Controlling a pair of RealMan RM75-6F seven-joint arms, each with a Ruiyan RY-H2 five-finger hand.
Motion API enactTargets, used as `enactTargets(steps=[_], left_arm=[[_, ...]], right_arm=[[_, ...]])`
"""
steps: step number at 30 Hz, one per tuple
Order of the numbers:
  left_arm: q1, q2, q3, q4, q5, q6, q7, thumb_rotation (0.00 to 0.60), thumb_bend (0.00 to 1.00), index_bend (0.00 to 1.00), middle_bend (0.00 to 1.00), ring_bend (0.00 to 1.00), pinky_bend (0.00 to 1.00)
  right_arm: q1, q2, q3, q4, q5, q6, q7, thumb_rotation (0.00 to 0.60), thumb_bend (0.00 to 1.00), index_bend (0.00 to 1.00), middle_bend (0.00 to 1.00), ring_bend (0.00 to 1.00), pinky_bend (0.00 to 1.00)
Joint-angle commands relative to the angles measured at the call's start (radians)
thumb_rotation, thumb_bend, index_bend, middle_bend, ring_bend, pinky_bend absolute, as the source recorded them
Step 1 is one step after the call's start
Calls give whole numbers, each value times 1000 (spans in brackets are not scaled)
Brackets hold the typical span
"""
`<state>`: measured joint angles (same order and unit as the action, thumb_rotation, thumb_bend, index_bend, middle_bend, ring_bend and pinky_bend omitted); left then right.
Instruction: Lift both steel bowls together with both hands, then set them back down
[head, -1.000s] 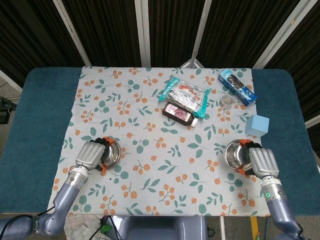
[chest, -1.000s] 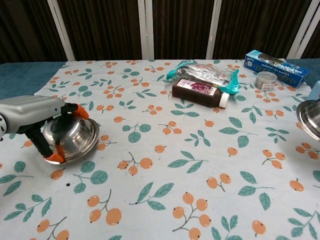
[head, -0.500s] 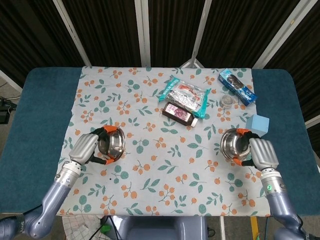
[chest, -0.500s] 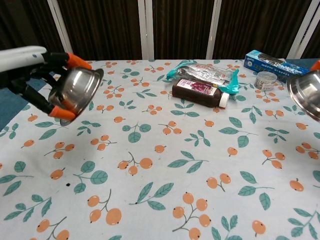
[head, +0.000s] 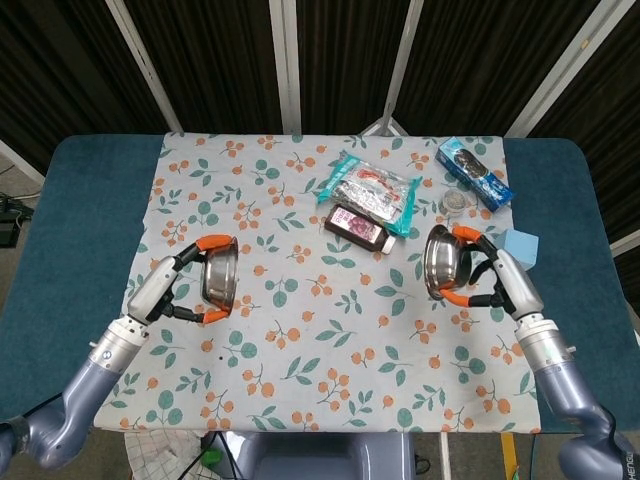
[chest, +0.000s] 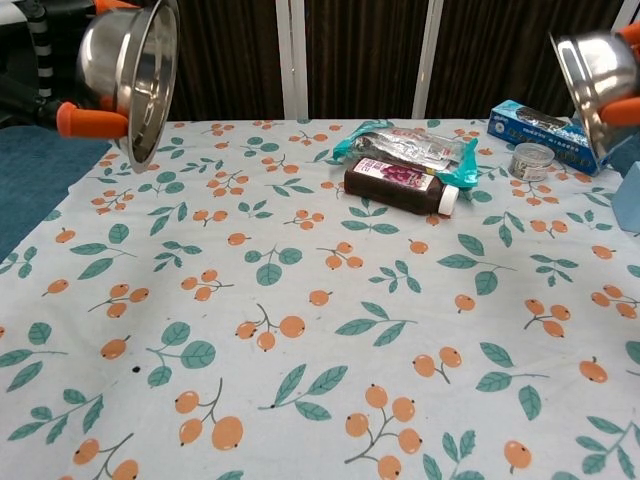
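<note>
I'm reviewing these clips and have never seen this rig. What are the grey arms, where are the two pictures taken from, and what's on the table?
It is a robot with two arms ending in fingered hands. One camera looks down from its head, the other forward from its chest. The left hand holds one steel bowl and the right hand holds the other steel bowl, both tipped on edge above the floral cloth. On the cloth lie a foil snack bag, a dark bottle, a blue box, a small tin and a light blue block.
</note>
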<state>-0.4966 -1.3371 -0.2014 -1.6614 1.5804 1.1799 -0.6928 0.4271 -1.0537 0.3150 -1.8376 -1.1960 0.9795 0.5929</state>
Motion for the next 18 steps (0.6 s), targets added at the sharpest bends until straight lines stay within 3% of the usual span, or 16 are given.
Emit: enactTargets(steps=[1,4,9,18], left_arm=[[-13,-67,5,74,33,46,-86,600,33,375,318,215,347],[-26,-119,15,126,58,68,-120,600,32,375,315,215,348],[-43,-189,30,188,85,96,-139,600,30,375,312,215,348],[-60,-275,21,217,106,169,-144,600,29,375,310,215,348]], right_arm=[[2,9,56,65,-145,-64,354,600,212,478,287,480,542],[4,10,43,91,-233,-71,530,600,212,477,287,479,542],[14,-3,8,131,-344,-40,654,600,212,477,287,479,542],[38,-26,-52,136,-447,7,664,600,212,479,287,480,542]])
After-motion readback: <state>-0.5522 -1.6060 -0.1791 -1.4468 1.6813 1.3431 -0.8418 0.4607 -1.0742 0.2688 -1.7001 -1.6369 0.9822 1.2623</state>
